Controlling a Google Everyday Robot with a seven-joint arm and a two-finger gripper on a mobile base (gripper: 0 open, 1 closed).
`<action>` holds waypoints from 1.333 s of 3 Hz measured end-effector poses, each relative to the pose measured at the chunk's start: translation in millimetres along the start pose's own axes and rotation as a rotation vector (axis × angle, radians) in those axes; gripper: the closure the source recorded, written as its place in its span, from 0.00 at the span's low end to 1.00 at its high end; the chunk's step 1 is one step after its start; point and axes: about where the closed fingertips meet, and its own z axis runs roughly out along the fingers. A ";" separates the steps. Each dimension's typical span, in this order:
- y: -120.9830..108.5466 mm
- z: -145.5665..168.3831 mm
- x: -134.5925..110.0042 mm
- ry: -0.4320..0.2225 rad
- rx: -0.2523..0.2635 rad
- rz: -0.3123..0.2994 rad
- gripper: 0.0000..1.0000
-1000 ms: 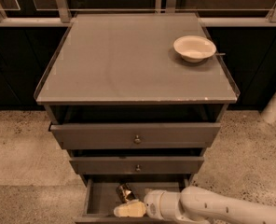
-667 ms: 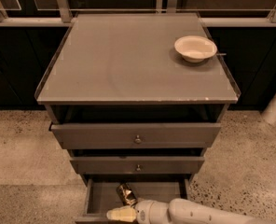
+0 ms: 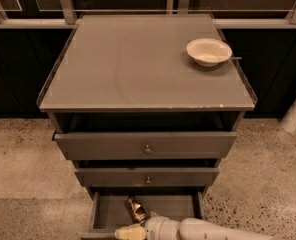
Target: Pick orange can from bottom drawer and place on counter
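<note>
The orange can point(image 3: 135, 209) lies tilted on the floor of the open bottom drawer point(image 3: 175, 207), left of its middle. My gripper point(image 3: 127, 232) is at the bottom edge of the view, at the drawer's front, just in front of and slightly left of the can. The white arm point(image 3: 208, 230) reaches in from the lower right. The counter point(image 3: 138, 64) is the flat grey cabinet top above the drawers.
A white bowl point(image 3: 208, 51) sits on the counter's back right. Two upper drawers with round knobs point(image 3: 147, 149) stick out slightly above the bottom drawer. Speckled floor lies on both sides of the cabinet, and a white post point(image 3: 295, 114) stands at the right.
My gripper and arm have moved left along the front of the bottom drawer. The can has stayed in place.
</note>
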 end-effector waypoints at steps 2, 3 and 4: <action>-53.8 29.8 -14.9 -0.117 0.141 -0.185 0.00; -56.4 33.0 -14.0 -0.122 0.143 -0.193 0.00; -61.2 42.4 -8.1 -0.090 0.159 -0.207 0.00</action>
